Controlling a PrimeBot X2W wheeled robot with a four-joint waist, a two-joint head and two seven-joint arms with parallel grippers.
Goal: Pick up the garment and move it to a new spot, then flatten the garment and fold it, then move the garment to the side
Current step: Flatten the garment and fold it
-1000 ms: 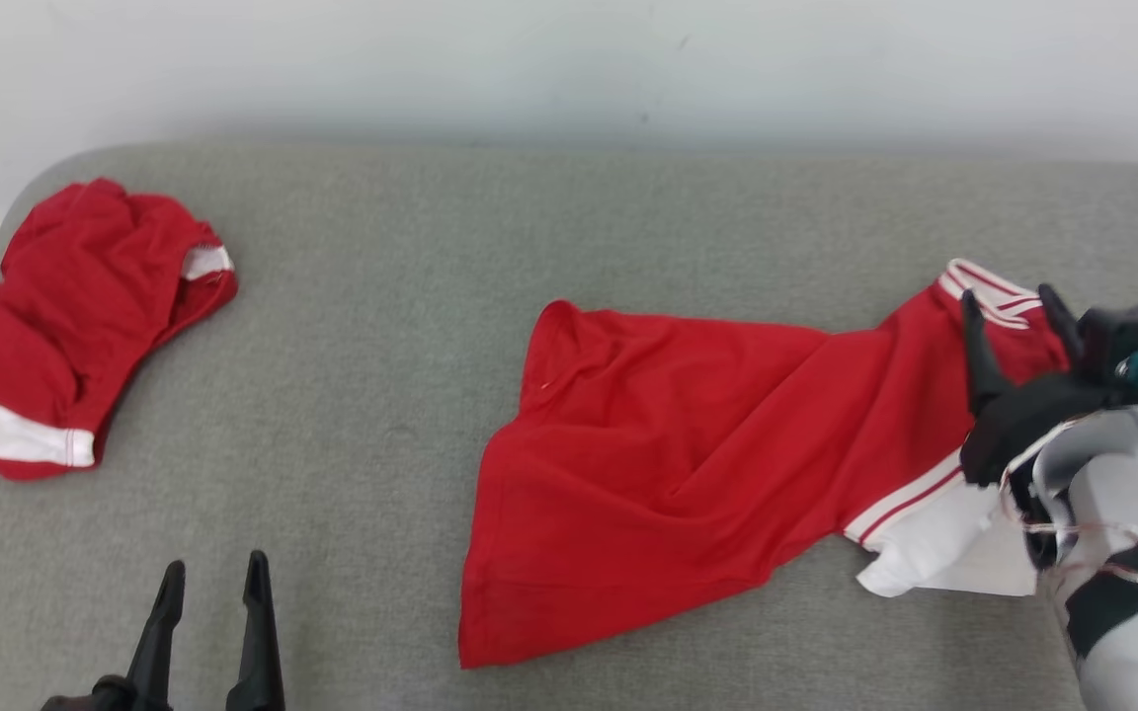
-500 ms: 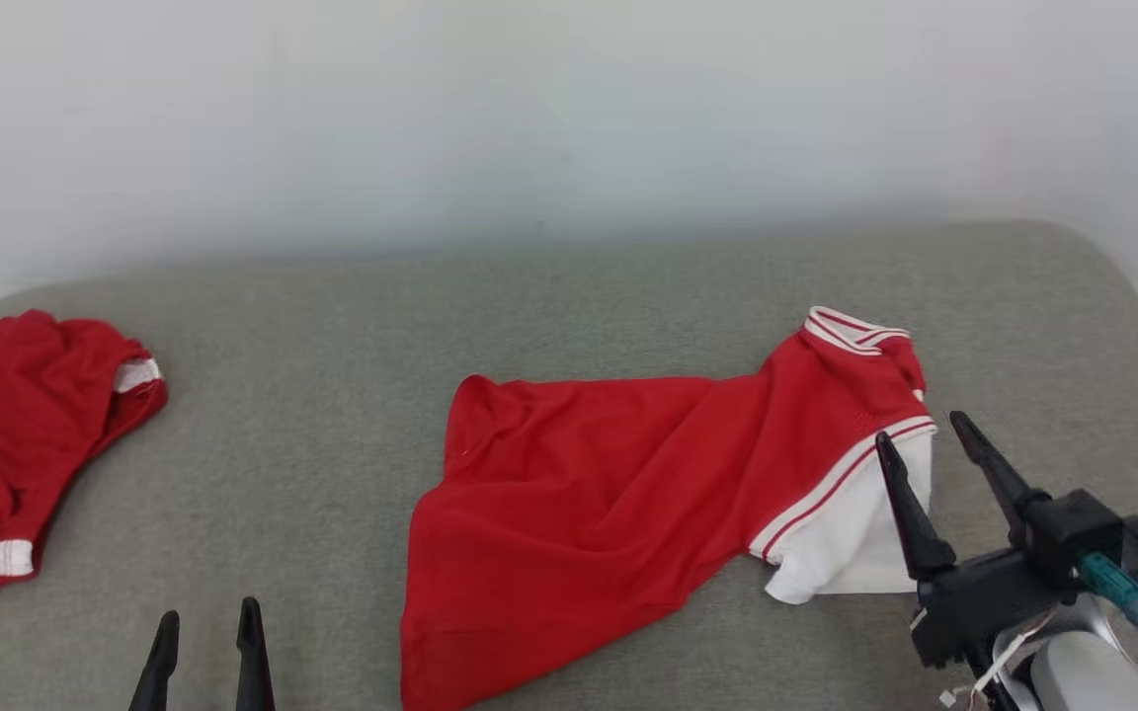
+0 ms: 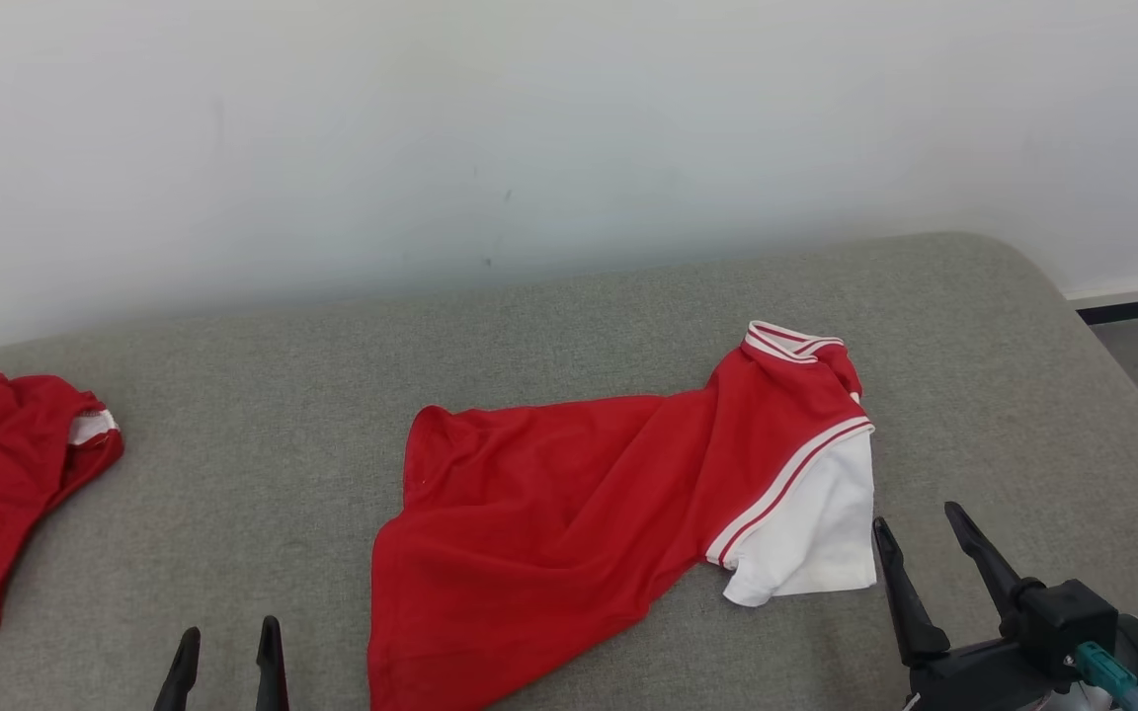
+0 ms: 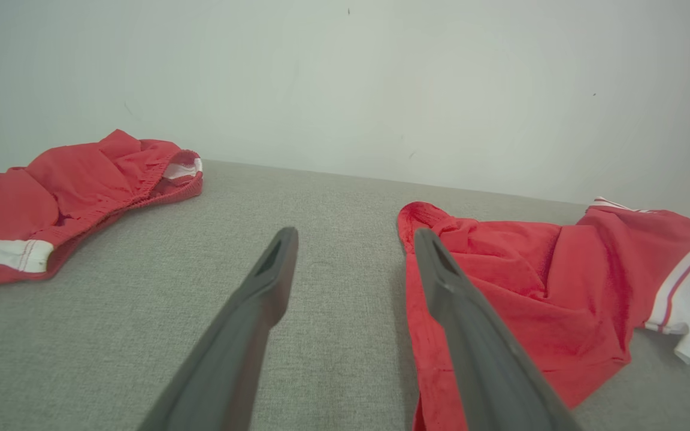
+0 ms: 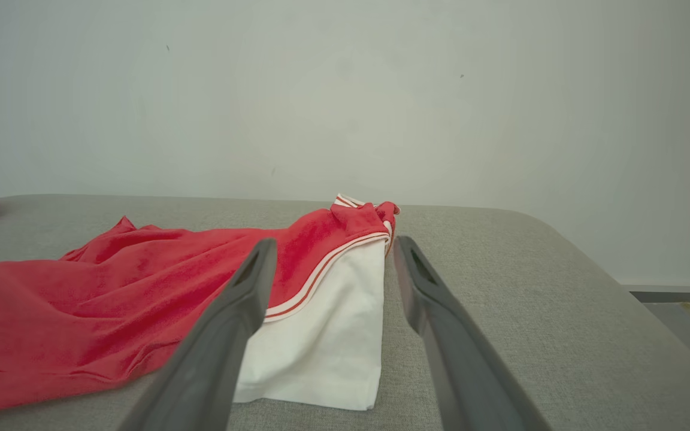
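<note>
Jaws on both sides stand wide and empty: the right gripper [image 3: 915, 516] sits just beside the white sleeve [image 3: 816, 533] of the red garment [image 3: 569, 504], the left gripper [image 3: 230, 628] near its hem. It lies rumpled mid grey cushion [image 3: 283, 395]. A pinch could catch one layer only and drag it askew. Its other sleeve is hidden in folds, and a second red garment [image 3: 6, 464] is cut off at the edge
</note>
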